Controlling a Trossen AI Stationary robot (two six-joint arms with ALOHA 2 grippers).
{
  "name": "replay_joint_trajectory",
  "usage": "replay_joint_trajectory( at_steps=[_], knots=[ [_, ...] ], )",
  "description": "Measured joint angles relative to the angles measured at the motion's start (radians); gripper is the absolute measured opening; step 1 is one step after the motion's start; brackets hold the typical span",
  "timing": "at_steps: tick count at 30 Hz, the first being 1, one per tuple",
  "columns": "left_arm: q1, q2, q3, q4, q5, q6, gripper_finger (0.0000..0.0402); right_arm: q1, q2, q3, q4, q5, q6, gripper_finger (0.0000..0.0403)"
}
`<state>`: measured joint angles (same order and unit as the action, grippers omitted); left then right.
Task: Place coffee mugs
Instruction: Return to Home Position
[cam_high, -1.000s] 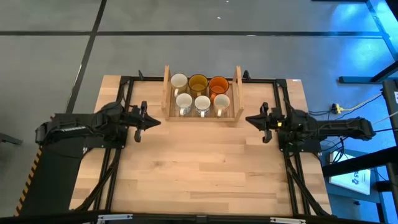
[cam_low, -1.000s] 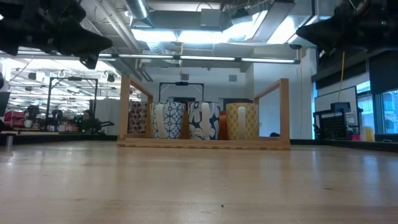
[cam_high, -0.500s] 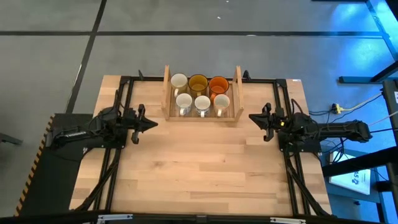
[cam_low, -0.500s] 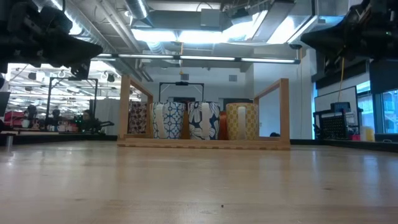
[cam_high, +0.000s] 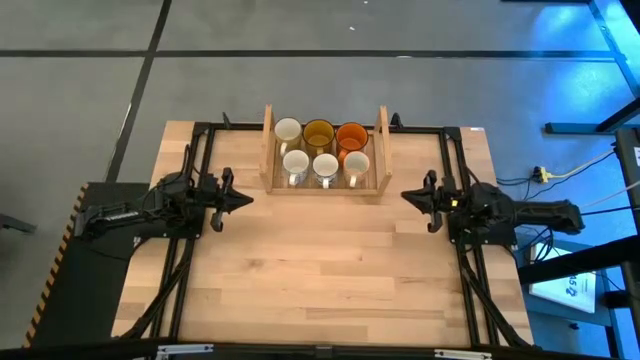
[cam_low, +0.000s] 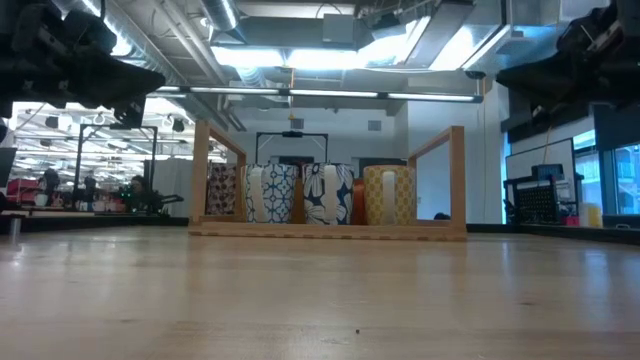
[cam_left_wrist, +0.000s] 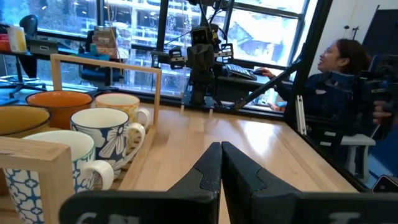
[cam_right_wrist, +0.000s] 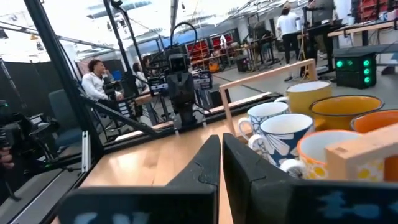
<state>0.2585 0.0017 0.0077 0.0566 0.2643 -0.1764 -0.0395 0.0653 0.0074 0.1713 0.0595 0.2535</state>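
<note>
Six coffee mugs stand upright in two rows inside the slatted wooden rack (cam_high: 381, 150) at the table's far middle. The far row holds a white mug (cam_high: 288, 130), an amber one (cam_high: 319, 132) and an orange one (cam_high: 351, 134). The near row holds three white mugs (cam_high: 325, 166), which show patterned sides in the low view (cam_low: 328, 193). My left gripper (cam_high: 248, 198) hovers left of the rack, shut and empty, its tips (cam_left_wrist: 221, 147) pointing right. My right gripper (cam_high: 405, 196) hovers right of the rack, also shut and empty (cam_right_wrist: 221, 138).
Bare wooden tabletop (cam_high: 320, 260) spreads from the rack to the near edge. Black frame rails (cam_high: 200, 150) run along both table sides. People sit beyond the table's sides: one (cam_left_wrist: 339, 74) in the left wrist view, another (cam_right_wrist: 96, 78) in the right wrist view.
My left arm has drawn back a little toward the table's left edge and sunk slightly. My right arm has pulled back a little toward the right edge. Both grippers stay shut; the mugs and rack have not moved.
</note>
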Motion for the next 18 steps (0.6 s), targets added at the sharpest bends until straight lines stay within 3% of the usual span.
replay_joint_trajectory(
  at_steps=[3,18],
  knots=[
    [0.000,0.000,0.000,0.000,0.000,-0.001,0.0004,0.000,-0.065,0.000,-0.074,0.011,0.001,0.0007],
    [0.000,0.001,0.000,-0.001,-0.020,-0.023,0.0004,0.000,-0.053,0.000,-0.139,0.016,0.031,0.0007]
  ],
)
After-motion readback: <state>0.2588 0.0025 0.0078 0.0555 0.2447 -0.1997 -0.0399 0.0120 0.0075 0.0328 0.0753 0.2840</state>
